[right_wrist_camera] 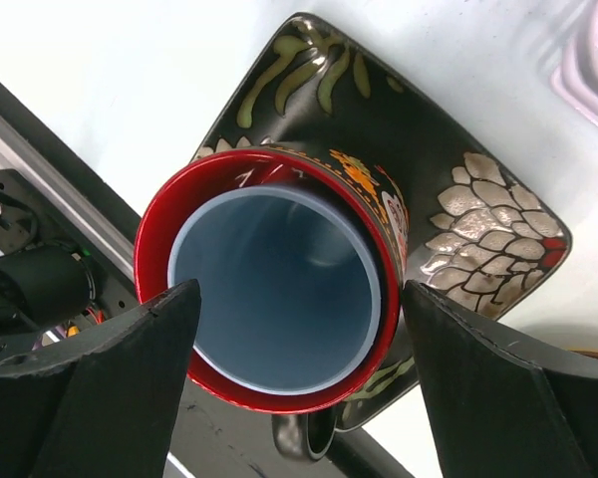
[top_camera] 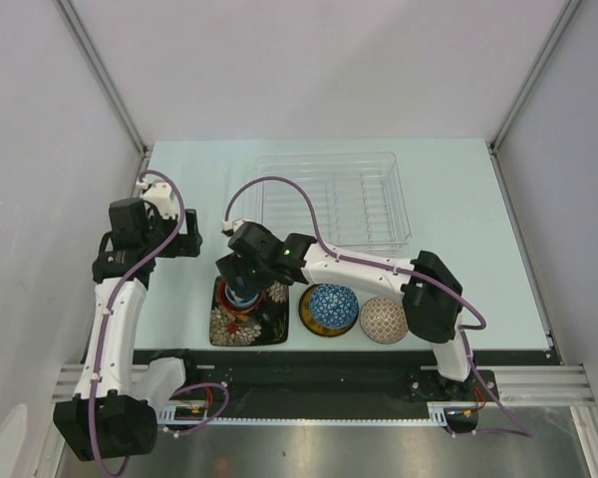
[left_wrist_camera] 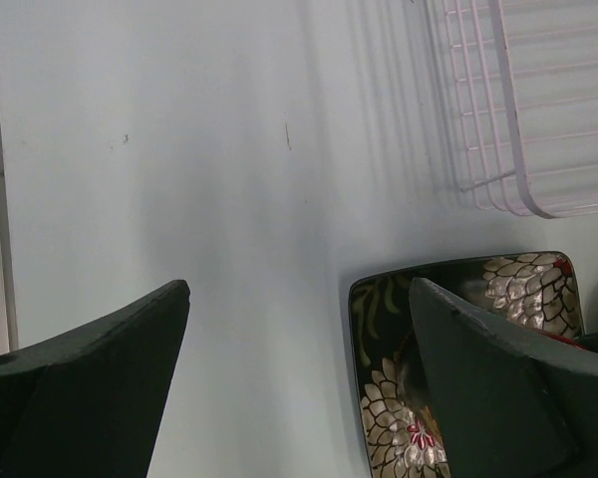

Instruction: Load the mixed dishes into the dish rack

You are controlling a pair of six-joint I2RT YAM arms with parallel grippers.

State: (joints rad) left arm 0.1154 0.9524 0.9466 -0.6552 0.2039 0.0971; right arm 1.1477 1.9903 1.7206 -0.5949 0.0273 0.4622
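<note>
The dark floral red-lined mug [right_wrist_camera: 377, 191] stands on the black square floral plate [right_wrist_camera: 478, 214], with the pale blue cup [right_wrist_camera: 269, 289] nested inside it. My right gripper [right_wrist_camera: 301, 299] is open, one finger on each side of the mug; it shows above the mug in the top view [top_camera: 241, 286]. My left gripper [left_wrist_camera: 299, 289] is open and empty over bare table, left of the plate [left_wrist_camera: 384, 334]. The blue patterned bowl [top_camera: 335, 305] lies upside down on the yellow saucer [top_camera: 308, 319]. The brownish bowl [top_camera: 383, 320] sits to its right. The clear dish rack [top_camera: 329, 204] holds nothing.
The rack's corner [left_wrist_camera: 518, 119] shows at the top right of the left wrist view. The table's near edge and a black rail [top_camera: 319, 373] run just in front of the dishes. Grey walls close in the left, right and far sides.
</note>
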